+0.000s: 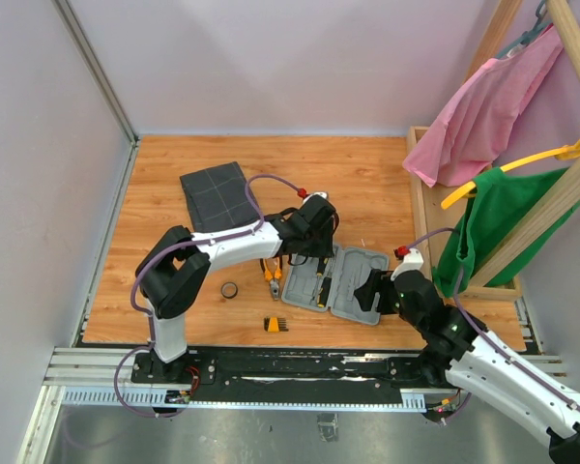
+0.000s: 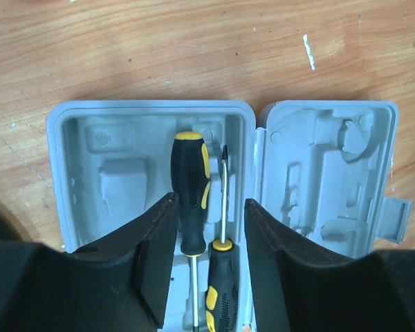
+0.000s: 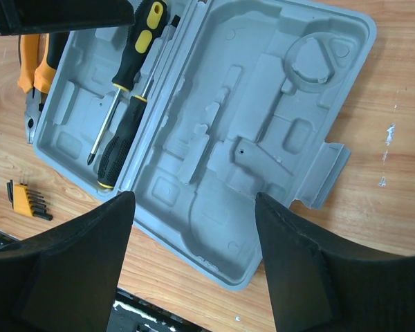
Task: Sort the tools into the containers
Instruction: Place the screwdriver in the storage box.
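Note:
The open light-grey case (image 1: 360, 269) lies on the wood table between my two grippers. Two black-and-yellow screwdrivers lie head to tail in its left half, one (image 2: 188, 187) with its handle far, the other (image 2: 221, 290) with its handle near. My left gripper (image 2: 209, 207) hangs open just above them, holding nothing. My right gripper (image 3: 194, 200) is open and empty over the case's near edge (image 3: 214, 263). The orange-handled pliers (image 1: 273, 278) lie left of the case. The black tape ring (image 1: 229, 289) and the small orange bit holder (image 1: 274, 324) lie nearer. The dark grid pouch (image 1: 217, 196) lies far left.
A wooden rack (image 1: 420, 193) with pink (image 1: 483, 116) and green (image 1: 503, 217) garments on hangers stands along the table's right side. A metal rail (image 1: 300, 372) runs along the near edge. Grey walls close the left and far sides.

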`<state>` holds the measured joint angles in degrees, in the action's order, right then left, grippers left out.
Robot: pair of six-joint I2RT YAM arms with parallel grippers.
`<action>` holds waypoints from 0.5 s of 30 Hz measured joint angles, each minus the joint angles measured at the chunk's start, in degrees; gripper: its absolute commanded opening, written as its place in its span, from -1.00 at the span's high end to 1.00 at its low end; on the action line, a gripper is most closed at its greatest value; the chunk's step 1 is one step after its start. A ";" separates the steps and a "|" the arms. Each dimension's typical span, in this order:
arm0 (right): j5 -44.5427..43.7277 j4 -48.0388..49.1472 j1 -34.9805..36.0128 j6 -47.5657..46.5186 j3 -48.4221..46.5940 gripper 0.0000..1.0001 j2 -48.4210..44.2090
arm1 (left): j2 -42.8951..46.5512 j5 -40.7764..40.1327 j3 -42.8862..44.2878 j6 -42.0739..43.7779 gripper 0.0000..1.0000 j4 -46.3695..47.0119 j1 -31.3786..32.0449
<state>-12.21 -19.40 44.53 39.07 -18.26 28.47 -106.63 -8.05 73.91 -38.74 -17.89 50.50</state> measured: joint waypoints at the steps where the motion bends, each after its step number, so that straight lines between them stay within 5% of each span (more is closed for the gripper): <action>1: -0.04 0.00 0.00 -0.04 0.00 -0.43 0.09 | 0.20 0.13 -0.02 0.09 0.07 0.02 0.00; 15: 1.27 1.60 0.00 -0.09 0.00 -0.30 4.48 | -0.35 1.36 -2.69 0.15 0.25 0.33 0.00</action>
<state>-10.94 -17.80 44.53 38.98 -18.26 32.95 -106.98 -6.70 71.22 -38.59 -17.56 50.50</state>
